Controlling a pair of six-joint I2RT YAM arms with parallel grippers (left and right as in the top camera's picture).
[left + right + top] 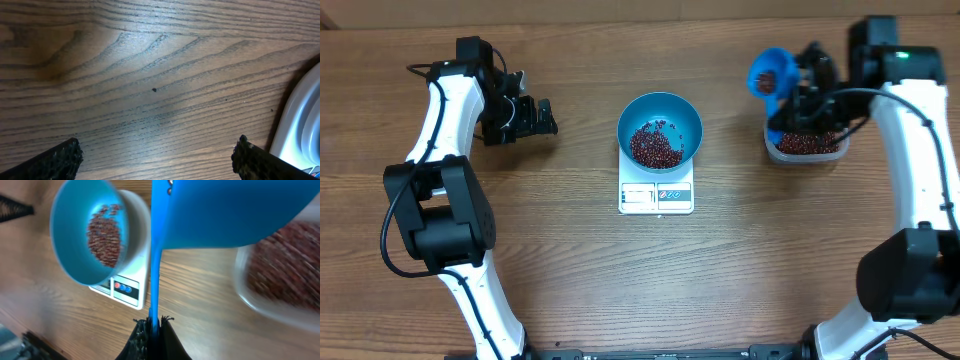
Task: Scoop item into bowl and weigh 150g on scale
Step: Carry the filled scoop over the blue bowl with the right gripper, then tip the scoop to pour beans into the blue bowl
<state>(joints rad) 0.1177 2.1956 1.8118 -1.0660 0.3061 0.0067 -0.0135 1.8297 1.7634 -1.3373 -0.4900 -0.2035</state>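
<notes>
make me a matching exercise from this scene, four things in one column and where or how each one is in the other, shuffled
Things
1. bowl
2. scoop
3. tub
4. left gripper

States
a. jaws wide open, nothing held, above the table
b. on the table by the right arm, full of beans
c. sitting on the scale, some beans in it
d. handle clamped in the right gripper

Pairs: 1-c, 2-d, 3-b, 4-a
</notes>
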